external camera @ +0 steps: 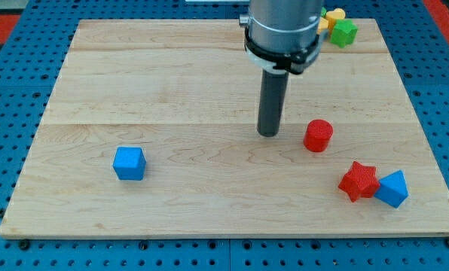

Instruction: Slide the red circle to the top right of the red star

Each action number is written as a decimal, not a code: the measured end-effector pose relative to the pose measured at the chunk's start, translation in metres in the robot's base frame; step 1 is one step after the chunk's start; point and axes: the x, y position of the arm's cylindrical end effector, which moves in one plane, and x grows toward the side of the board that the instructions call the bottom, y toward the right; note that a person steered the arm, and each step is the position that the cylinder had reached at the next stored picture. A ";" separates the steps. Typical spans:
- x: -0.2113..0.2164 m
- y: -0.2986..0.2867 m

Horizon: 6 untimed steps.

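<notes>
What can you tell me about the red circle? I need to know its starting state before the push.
The red circle is a short, solid red cylinder with a flat round top, looking like matte plastic. It stands upright on the wooden board, right of centre. Nothing touches it: my tip rests just to its left with a small gap, and the red star lies below and to its right, apart from it.

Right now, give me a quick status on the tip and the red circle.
My tip down, just left of the red circle, not touching. Red star lower right, against the blue block. Nothing in the way.
</notes>
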 end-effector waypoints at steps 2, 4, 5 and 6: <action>0.009 0.103; -0.017 0.057; -0.045 0.082; -0.045 0.131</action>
